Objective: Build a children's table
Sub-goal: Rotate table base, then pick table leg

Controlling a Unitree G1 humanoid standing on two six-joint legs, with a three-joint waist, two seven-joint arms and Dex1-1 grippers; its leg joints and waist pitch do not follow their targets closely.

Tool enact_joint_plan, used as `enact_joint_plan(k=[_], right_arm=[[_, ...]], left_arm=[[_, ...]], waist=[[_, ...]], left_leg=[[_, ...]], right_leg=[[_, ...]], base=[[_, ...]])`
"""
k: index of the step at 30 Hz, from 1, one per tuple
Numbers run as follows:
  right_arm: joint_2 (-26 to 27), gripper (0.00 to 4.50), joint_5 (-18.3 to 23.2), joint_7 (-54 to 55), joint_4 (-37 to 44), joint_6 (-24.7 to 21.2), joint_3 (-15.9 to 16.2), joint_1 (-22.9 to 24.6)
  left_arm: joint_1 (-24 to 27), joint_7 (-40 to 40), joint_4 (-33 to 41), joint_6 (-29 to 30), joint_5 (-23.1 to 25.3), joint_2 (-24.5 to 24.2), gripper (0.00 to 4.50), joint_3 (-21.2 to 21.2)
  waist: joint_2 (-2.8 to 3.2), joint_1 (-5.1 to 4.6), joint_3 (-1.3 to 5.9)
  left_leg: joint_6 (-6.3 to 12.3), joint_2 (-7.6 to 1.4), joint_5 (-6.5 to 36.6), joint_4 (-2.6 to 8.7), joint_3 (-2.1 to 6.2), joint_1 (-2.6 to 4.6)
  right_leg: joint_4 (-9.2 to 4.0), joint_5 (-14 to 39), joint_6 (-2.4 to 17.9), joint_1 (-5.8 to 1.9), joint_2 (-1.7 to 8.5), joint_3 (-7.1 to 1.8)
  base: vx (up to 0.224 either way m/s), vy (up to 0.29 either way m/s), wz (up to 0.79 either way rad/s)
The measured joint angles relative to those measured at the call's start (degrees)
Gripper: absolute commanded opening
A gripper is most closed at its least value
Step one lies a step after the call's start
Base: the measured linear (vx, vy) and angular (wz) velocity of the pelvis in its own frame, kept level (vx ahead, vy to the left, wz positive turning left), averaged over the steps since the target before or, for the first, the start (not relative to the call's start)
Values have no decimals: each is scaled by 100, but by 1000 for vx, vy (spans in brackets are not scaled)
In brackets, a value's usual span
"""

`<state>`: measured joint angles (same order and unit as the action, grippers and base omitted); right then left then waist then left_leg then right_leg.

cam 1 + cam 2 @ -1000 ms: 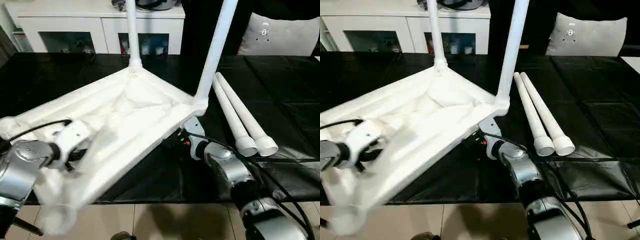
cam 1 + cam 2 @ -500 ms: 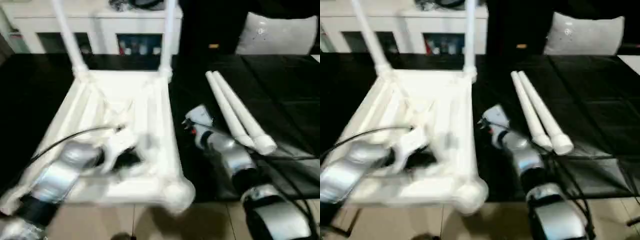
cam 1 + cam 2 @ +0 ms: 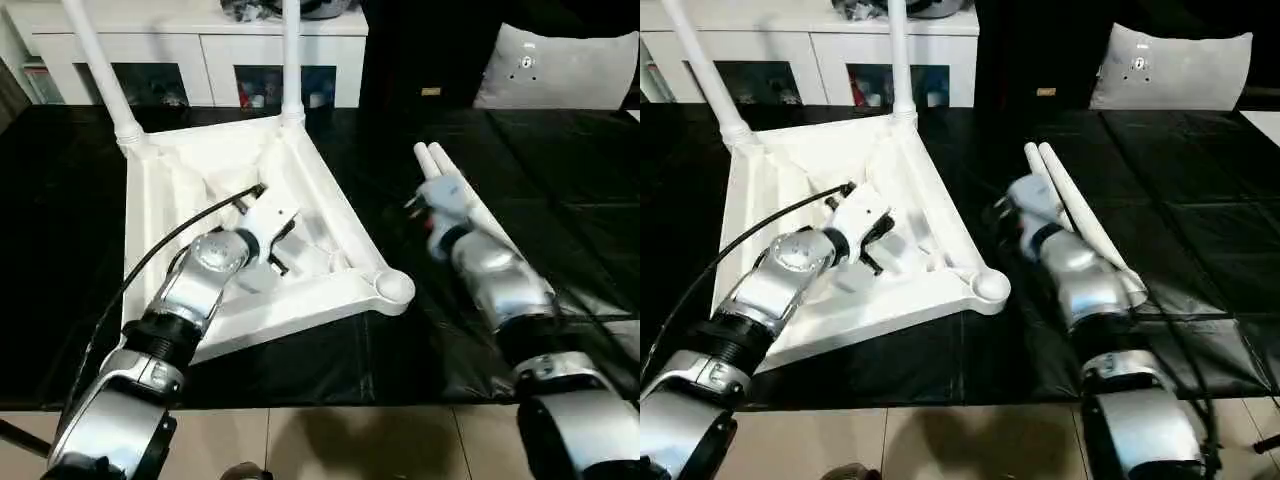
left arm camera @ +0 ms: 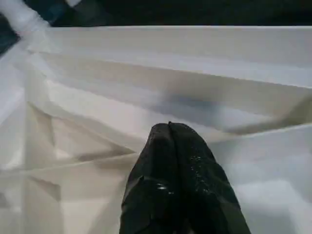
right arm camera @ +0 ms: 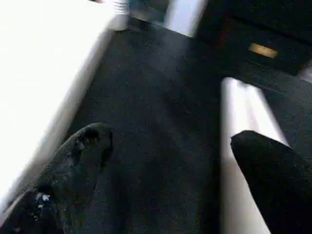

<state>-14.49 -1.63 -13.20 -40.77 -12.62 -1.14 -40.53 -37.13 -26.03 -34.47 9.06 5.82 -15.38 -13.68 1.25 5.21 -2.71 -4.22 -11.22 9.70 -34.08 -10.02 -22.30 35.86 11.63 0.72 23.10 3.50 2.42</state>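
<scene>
The white table top [image 3: 330, 295] lies upside down on the black surface, ribbed underside up. Two white legs [image 3: 291, 50] stand in its far corner sockets. Its near right corner socket [image 3: 393, 287] is empty. My left gripper [image 4: 169, 127] is shut, its tip resting among the ribs of the underside [image 3: 280, 262], with nothing seen between the fingers. Two loose white legs [image 3: 1048, 162] lie side by side to the right of the top. My right gripper [image 5: 170, 141] is open just above the black surface, between the table top's edge and the loose legs, one finger [image 5: 263, 156] over a leg.
A white cabinet with glass doors [image 3: 200, 55] stands behind the black surface. A grey cushion [image 3: 560, 65] rests at the back right. The black surface's front edge [image 3: 330, 405] runs close to me, with pale floor below.
The table top, tilted up a second ago, has swung round and now lies flat. My right gripper has come away from the top's edge and moved over to the loose legs.
</scene>
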Motion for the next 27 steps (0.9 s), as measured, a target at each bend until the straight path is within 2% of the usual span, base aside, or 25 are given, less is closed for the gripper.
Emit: enact_joint_plan(k=[1, 3, 4, 7, 9, 12, 18, 27], right_arm=[[-8, 450, -2, 186, 133, -493, -90, 1], [-34, 450, 2, 298, 217, -985, -144, 5], [-50, 450, 63, 268, 250, -1201, -180, 4], [-164, 450, 222, 178, 272, -1515, -297, 0], [-253, 450, 257, 141, 286, -1673, -334, -13], [-462, 450, 250, 79, 289, -2224, -381, -59], [-589, 450, 252, -225, 449, -3221, -268, -123], [-641, 450, 452, -860, 659, -3890, -59, -103]], left_arm=[[121, -143, 168, -56, -74, 14, 6, 0], [301, -345, 471, -57, -187, 12, 34, -2], [466, -584, 857, 125, -336, -34, 43, 0], [790, -1125, 1667, 431, -690, -180, 47, -53], [996, -1455, 2170, 515, -915, -352, 73, -136], [1366, -2061, 3031, 678, -1338, -690, 92, -307], [1535, -2586, 3699, 1083, -1567, -917, 143, -393], [1635, -2637, 4104, 1414, -1642, -1080, 219, -438]], waist=[[0, 0, 0], [0, 1, 0], [0, 0, 0], [0, -4, -1], [1, -8, -1], [0, -15, -1], [-4, -13, -4], [-4, -20, -3]], left_leg=[[0, 0, 0, 0, 0, 1], [-1, -1, 0, 0, 0, 3], [-1, -2, -1, 0, 0, 2], [-2, -3, -1, 0, -1, 6], [-2, -4, -1, 0, -2, 8], [-3, -5, -1, 1, -3, 9], [-6, -4, -3, 0, -4, 18], [-6, -5, -3, 0, -5, 17]], right_leg=[[1, 0, 0, -1, 0, 0], [4, 0, 0, 0, 0, 0], [5, 0, 0, 2, 0, 0], [9, 0, 0, 2, 0, 0], [11, 0, 0, 2, 0, -1], [10, 1, -1, 2, -2, -2], [15, 2, -2, -3, -2, -6], [15, 2, -3, -2, -3, -7]], base=[[0, 0, 0], [0, 0, 0], [0, 0, 0], [0, 0, 0], [0, 0, 0], [0, 0, 0], [0, 0, 0], [0, 0, 0]])
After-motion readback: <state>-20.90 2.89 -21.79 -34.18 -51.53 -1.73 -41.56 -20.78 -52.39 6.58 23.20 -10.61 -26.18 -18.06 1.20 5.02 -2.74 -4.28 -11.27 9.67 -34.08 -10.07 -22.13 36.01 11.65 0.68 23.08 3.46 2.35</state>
